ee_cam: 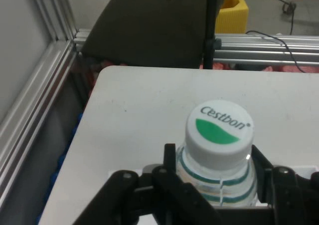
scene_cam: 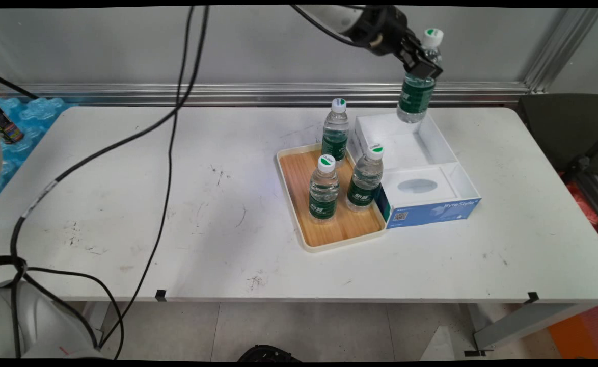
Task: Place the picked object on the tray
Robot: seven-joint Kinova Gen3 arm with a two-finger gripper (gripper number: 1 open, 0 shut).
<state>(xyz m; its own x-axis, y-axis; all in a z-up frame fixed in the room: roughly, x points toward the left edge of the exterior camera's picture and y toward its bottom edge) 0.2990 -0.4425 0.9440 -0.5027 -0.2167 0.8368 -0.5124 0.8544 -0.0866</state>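
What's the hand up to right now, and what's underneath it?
Hand shut on a water bottle, held in the air. Open white box right below it. Three more bottles standing on the wooden tray beside the box.

This looks like a robotics lab or test cell, not a home. A scuffed white table [scene_cam: 177,214] stands against a plain grey wall edged with bare aluminium rails [scene_cam: 258,94], and black cables [scene_cam: 169,153] hang loose across it from a white robot arm [scene_cam: 340,18]. Tape marks [scene_cam: 160,294] sit on the table's front edge, and the floor below is tiled.
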